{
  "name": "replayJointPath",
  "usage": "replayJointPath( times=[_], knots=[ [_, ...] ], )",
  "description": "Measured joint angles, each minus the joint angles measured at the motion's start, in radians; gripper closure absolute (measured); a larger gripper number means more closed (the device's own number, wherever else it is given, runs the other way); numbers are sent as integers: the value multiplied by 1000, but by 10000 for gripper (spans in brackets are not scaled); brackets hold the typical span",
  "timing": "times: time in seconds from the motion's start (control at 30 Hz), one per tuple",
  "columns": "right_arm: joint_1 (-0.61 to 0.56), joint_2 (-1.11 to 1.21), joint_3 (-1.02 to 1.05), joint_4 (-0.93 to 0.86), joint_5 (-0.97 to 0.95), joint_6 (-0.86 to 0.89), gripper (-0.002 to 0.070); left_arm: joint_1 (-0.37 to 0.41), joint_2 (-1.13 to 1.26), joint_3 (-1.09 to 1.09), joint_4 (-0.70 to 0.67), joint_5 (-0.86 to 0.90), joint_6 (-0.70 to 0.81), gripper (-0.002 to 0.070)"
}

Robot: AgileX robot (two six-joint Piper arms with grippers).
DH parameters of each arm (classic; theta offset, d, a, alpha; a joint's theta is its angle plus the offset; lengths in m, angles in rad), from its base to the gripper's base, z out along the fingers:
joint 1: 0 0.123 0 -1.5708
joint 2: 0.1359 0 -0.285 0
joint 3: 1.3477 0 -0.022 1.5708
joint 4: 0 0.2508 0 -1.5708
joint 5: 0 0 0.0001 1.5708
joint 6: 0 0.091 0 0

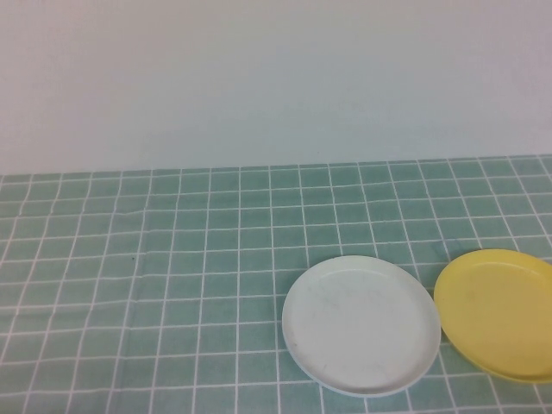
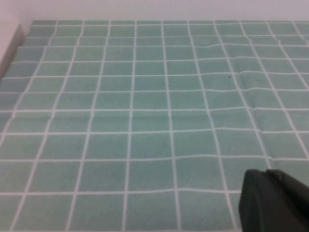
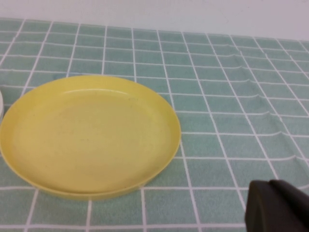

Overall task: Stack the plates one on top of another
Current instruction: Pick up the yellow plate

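A white plate (image 1: 360, 324) lies on the green checked cloth at the front, right of centre. A yellow plate (image 1: 504, 312) lies just to its right, rims nearly touching, partly cut off by the edge of the high view. The yellow plate (image 3: 89, 135) also shows at the left of the right wrist view, with a sliver of the white plate's rim (image 3: 1, 104) beside it. My right gripper (image 3: 270, 186) is shut and empty, low over the cloth, apart from the yellow plate. My left gripper (image 2: 265, 175) is shut and empty over bare cloth. Neither gripper shows in the high view.
The green checked cloth (image 1: 172, 259) covers the table up to a pale wall (image 1: 276, 78) at the back. The cloth is slightly wrinkled (image 2: 231, 77) in places. Its edge shows at a corner in the left wrist view (image 2: 14, 43).
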Motion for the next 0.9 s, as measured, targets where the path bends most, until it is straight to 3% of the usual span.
replayJointPath(
  times=[0.23, 0.9],
  knots=[
    [0, 0, 0, 0, 0, 0, 678, 70, 0, 0, -99, -11, 0, 675],
    [0, 0, 0, 0, 0, 0, 678, 70, 0, 0, -106, -11, 0, 675]
  ],
)
